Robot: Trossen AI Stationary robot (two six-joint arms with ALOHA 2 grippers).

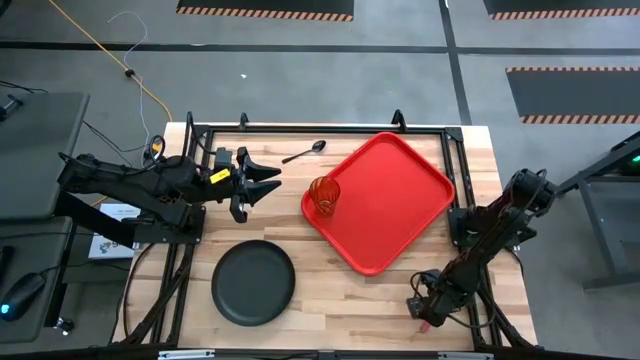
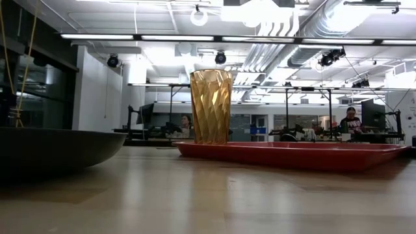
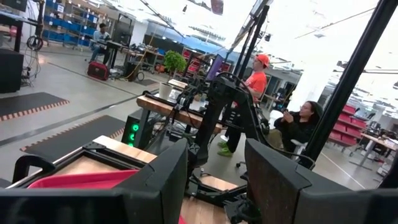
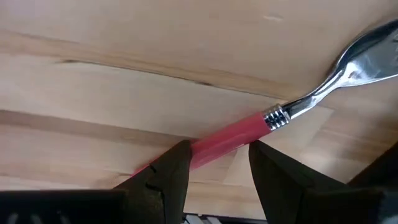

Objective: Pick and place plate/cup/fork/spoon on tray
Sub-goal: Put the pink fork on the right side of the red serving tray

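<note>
The amber cup (image 1: 323, 196) stands upright on the left corner of the red tray (image 1: 385, 205); it also shows in the low view (image 2: 210, 107). The black plate (image 1: 253, 283) lies on the table near the front edge. The dark spoon (image 1: 305, 152) lies on the table behind the tray's far left side. My left gripper (image 1: 266, 184) is open and empty above the table, left of the cup. My right gripper (image 1: 420, 311) is low at the front right, open, its fingers on either side of the red handle (image 4: 230, 137) of the fork (image 4: 348, 65). My right gripper (image 4: 219, 152) has the fork's red handle running between its two fingers, which lie across it. The handle passes behind one fingertip (image 4: 177, 163). I cannot tell whether either finger touches it. The fork lies flat on the table.
The black frame rails (image 1: 320, 128) run round the table's edges. People sit and stand in the room beyond the table (image 3: 298, 124). Bare wood lies between the plate and the tray (image 1: 320, 270).
</note>
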